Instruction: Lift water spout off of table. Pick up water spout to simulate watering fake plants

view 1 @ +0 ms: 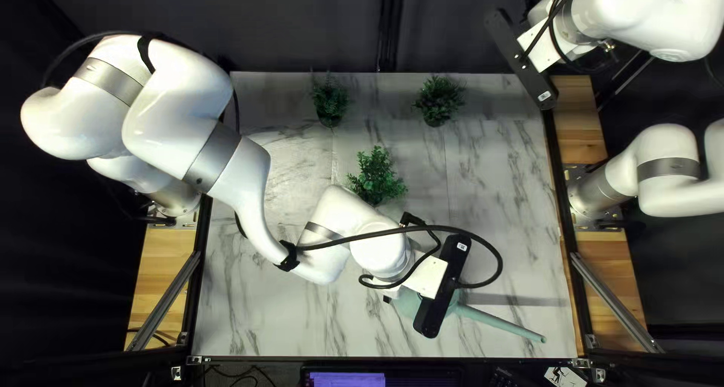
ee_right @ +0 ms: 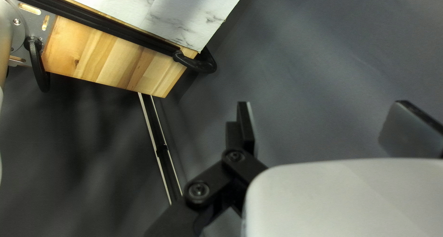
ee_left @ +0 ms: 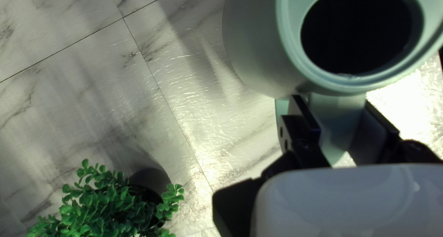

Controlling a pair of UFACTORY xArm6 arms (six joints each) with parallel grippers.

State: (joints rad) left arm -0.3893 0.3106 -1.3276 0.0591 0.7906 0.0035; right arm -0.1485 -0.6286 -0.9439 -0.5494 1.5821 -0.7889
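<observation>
A: Top left view, and here's the watering can (view 1: 408, 303) low over the near part of the counter (view 1: 513, 168), spout (view 1: 501, 324) reaching out to the right!
B: The left gripper (view 1: 426, 277) is right above the can, hiding its own jaws. Beyond the can sits a green plant (view 1: 375, 177), two more plants (view 1: 329, 103) farther past it.
A: And the right gripper (view 1: 538, 46)? Well apart from the can, beyond it and to the right!
B: Over to the left wrist view, which gives us what the top left view hides: the left gripper (ee_left: 332, 101), jaws closed in on the can's handle (ee_left: 336, 119), one on each side!
A: Plus the can's dark round opening (ee_left: 357, 31), ahead of the handle!
B: Right wrist view now: the right gripper's (ee_right: 323, 103) jaws stand wide, nothing between them, with a wooden board (ee_right: 115, 57) along the counter's edge.
</observation>
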